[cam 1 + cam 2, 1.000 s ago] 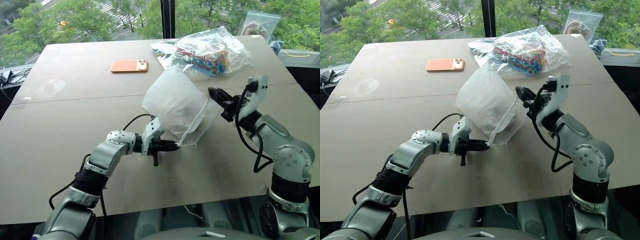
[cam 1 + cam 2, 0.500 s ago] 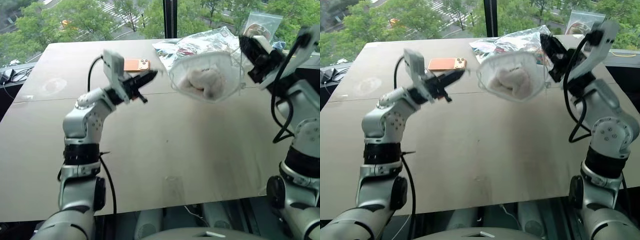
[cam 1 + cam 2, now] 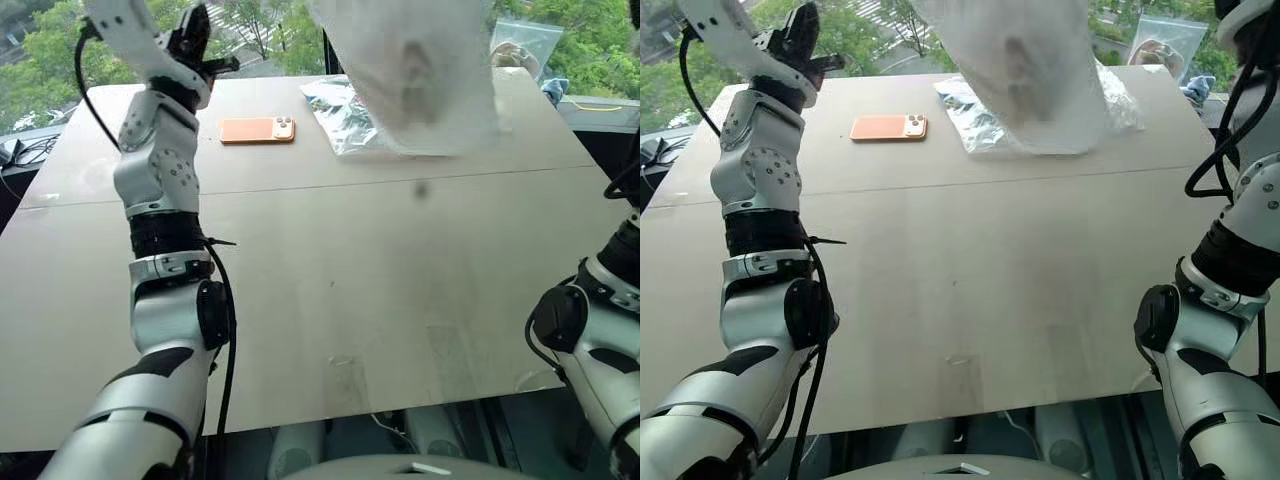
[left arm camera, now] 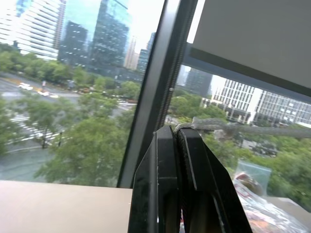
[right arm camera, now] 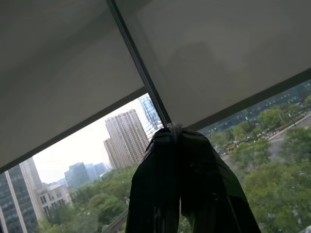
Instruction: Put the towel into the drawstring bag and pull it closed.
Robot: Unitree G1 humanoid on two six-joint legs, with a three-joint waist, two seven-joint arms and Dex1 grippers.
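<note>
drawstring bag (image 3: pixel 420 70) hanging above desk (image 3: pixel 330 290) far edge, near desk bare, left hand (image 3: pixel 195 30) raised, pinching cord (image 4: pixel 233 127), right hand (image 5: pixel 176 133) pressed together, upturned

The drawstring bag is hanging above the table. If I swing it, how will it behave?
Probably floppy: the drawstring bag hangs as thin see-through fabric, sagging around the towel lump. Likely light, since one taut cord from the left tool helps carry it. It may sway easily.
</note>
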